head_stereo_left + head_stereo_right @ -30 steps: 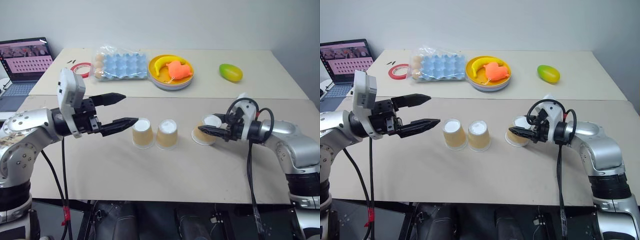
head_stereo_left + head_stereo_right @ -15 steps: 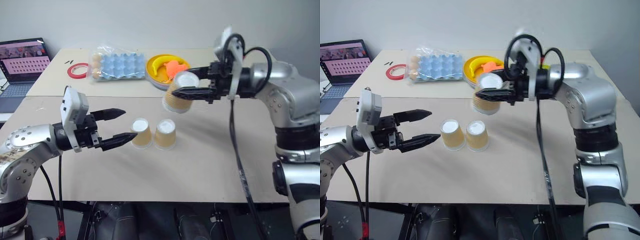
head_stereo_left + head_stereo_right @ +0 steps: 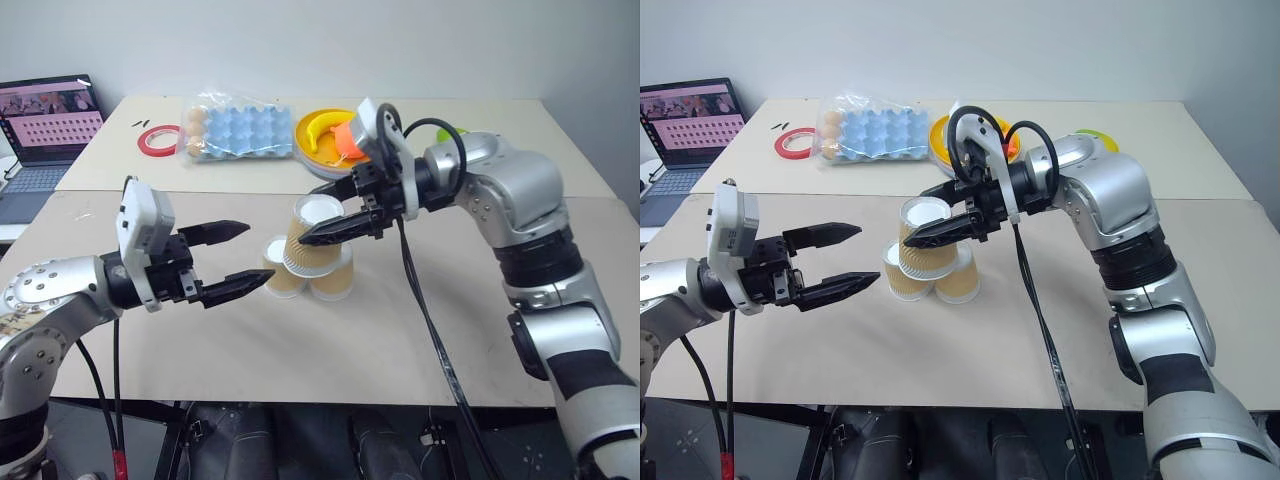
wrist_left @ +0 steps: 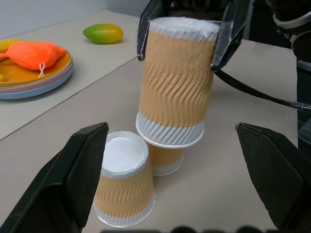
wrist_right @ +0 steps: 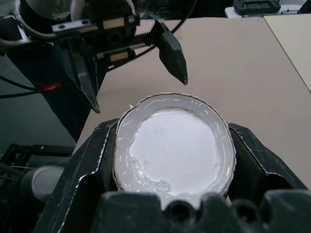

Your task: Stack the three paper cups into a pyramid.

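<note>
Fingers of the right gripper (image 3: 928,228) clamp the third paper cup (image 3: 923,240) above the two base cups (image 3: 930,276); lower it centred, level. Left fingers (image 3: 843,258) stand apart beside.

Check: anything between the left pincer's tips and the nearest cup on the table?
Nothing. In the left eye view the left pincer stands open, its lower tip just short of the left bottom cup; only bare table between.

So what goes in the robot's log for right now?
right pincer: holding top cup over two base cups | left pincer: open, waiting beside | pyramid: not finished
</note>
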`<state>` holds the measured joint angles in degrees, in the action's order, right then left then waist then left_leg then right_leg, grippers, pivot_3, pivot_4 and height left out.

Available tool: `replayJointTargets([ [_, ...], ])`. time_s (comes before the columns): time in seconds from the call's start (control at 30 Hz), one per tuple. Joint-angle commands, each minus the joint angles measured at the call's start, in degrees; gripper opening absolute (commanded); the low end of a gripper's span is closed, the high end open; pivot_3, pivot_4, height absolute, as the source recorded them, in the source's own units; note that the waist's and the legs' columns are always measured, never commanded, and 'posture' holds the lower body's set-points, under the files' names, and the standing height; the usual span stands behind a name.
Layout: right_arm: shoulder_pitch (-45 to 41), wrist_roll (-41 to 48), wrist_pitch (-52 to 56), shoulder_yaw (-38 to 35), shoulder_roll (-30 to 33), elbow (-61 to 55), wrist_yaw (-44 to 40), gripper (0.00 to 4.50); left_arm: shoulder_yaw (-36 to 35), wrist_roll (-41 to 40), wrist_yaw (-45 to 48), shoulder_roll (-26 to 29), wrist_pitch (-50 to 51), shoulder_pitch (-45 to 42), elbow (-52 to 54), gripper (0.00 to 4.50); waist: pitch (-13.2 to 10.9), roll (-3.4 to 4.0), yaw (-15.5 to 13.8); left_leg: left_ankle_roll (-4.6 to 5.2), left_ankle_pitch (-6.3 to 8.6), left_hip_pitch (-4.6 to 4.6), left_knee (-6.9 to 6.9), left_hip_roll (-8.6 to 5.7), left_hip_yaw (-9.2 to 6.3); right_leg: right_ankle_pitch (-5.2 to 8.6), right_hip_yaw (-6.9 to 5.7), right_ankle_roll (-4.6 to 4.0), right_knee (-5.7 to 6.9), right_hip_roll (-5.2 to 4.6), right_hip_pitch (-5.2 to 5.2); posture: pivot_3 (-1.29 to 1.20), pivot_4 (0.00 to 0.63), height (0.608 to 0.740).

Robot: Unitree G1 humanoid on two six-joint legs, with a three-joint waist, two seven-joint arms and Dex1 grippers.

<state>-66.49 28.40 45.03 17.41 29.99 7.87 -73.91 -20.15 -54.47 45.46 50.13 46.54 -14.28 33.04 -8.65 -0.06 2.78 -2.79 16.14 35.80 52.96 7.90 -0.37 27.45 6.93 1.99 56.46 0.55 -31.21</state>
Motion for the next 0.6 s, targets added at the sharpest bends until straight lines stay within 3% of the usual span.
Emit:
replayJointTargets([
  [0.03, -2.97, -1.92, -3.53, -0.62, -0.61, 2.45, -1.79, 2.61, -2.05, -1.54, -0.81, 1.03, -0.14, 0.28, 1.85, 4.5, 0.0, 0.0, 0.0, 0.0, 0.0, 0.0, 0.0, 0.0, 0.0, 0.0, 0.0, 0.0, 0.0, 0.0, 0.0, 0.0, 0.15, 0.641],
  [0.47, -3.79, -6.4, -6.2, -0.5, -3.79, 7.37, -3.29, 2.61, -2.16, -2.68, -2.05, 1.65, -0.55, 1.38, 2.51, 4.5, 0.0, 0.0, 0.07, 0.0, 0.0, 0.0, -0.01, 0.0, 0.0, 0.0, 0.01, -0.01, 0.06, 0.0, -0.03, 0.0, 0.15, 0.641],
  [0.53, -3.54, -7.09, -6.71, -0.64, -4.31, 8.08, -2.7, 3.59, -2.02, -2.98, -2.34, 1.72, -0.48, 1.11, 2.59, 4.5, 0.0, 0.0, 0.08, 0.0, 0.0, -0.01, -0.01, 0.0, 0.0, 0.0, 0.0, -0.01, 0.08, 0.0, -0.04, 0.0, 0.15, 0.641],
  [0.6, -3.28, -8.02, -7.83, -0.86, -4.65, 8.6, -2.07, 4.18, -1.94, -3.32, -2.61, 1.77, -0.44, 0.92, 2.73, 4.5, 0.0, 0.0, 0.08, 0.0, 0.0, -0.01, -0.01, 0.0, 0.0, 0.0, 0.0, -0.01, 0.1, 0.0, -0.04, 0.0, 0.15, 0.641],
])
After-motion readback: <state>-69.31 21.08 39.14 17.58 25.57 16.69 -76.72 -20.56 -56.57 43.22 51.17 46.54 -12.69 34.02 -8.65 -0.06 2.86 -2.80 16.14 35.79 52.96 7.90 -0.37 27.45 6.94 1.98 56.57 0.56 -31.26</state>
